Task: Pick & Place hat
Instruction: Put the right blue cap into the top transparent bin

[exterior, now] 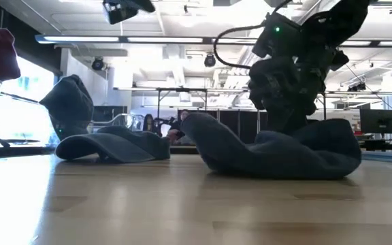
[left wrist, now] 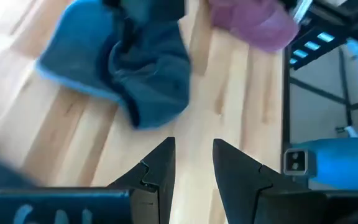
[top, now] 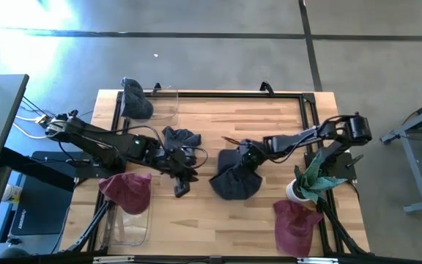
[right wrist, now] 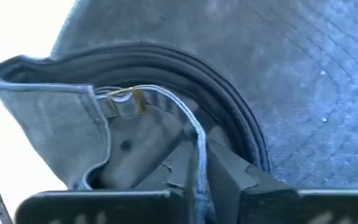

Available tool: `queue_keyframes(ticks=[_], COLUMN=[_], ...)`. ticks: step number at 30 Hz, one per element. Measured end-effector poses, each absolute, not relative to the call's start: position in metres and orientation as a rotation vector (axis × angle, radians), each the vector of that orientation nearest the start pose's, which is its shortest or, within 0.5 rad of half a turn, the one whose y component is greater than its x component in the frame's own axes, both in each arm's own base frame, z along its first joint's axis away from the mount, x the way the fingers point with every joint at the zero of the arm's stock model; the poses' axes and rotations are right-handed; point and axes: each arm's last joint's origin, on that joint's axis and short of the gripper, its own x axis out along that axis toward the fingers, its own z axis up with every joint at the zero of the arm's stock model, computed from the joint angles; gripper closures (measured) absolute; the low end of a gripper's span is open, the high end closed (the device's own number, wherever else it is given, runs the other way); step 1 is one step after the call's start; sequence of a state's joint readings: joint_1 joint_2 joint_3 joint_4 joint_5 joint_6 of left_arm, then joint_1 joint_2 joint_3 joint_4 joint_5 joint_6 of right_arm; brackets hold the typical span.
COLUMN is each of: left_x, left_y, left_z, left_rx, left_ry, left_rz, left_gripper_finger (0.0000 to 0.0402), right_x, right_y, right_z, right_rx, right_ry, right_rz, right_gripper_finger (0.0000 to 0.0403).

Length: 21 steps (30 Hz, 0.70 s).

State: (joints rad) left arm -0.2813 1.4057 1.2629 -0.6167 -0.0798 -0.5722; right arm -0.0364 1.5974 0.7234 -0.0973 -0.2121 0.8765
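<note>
A dark blue hat (top: 234,180) lies on the wooden table near its middle. My right gripper (top: 246,156) comes in from the table's right and is shut on the hat's rear edge. A second dark hat (top: 182,138) lies left of it, on the table's far side of my left gripper (top: 184,176). That gripper hangs open above bare wood with nothing between its fingers (left wrist: 160,165). The left wrist view shows the held hat (left wrist: 148,74) ahead of it. In the low view the held hat (exterior: 284,153) rests on the table under my right gripper. My right gripper pinches a thin edge of the hat's back opening (right wrist: 199,146) between its two fingers, beside the strap with the brass buckle (right wrist: 123,102). The fingers slant down from the table's right. The hat's body rests on the table.
A maroon hat (top: 127,187) sits on a clear bin at the near left, and another maroon hat (top: 295,220) at the near right. A dark hat (top: 136,99) sits on a clear bin at the far left. A potted plant (top: 310,182) stands beside the right arm.
</note>
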Motion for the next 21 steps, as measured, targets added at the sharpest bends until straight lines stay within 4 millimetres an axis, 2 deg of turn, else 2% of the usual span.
queue_keyframes(ticks=[4, 6, 8, 12, 14, 17, 21], left_x=[0.309, 0.324, 0.335, 0.355, 0.358, 0.367, 0.374], left_y=[-0.087, -0.086, -0.082, -0.068, -0.065, -0.067, -0.068], left_z=[0.308, 0.302, 0.285, 0.254, 0.245, 0.231, 0.207], left_rx=[-0.402, -0.437, -0.470, -0.572, -0.598, -0.598, -0.582], left_ry=[0.748, 0.721, 0.783, 0.861, 0.892, 0.905, 0.965], left_rz=[-0.012, -0.051, -0.053, 0.033, 0.070, 0.069, 0.111], left_gripper_finger=[0.0298, 0.0298, 0.0298, 0.0298, 0.0298, 0.0298, 0.0298], right_x=[0.286, 0.289, 0.291, 0.287, 0.283, 0.273, 0.260], right_y=[-0.014, -0.018, -0.019, -0.005, 0.009, 0.034, 0.055], right_z=[0.147, 0.160, 0.180, 0.219, 0.228, 0.225, 0.192], right_rx=[0.933, 0.945, 0.949, 0.912, 0.879, 0.824, 0.807], right_ry=[1.032, 1.032, 1.024, 1.015, 1.013, 1.021, 1.056], right_rz=[-0.235, -0.211, -0.203, -0.128, -0.058, -0.012, -0.074], right_gripper_finger=[0.0318, 0.0299, 0.0290, 0.0287, 0.0287, 0.0294, 0.0317])
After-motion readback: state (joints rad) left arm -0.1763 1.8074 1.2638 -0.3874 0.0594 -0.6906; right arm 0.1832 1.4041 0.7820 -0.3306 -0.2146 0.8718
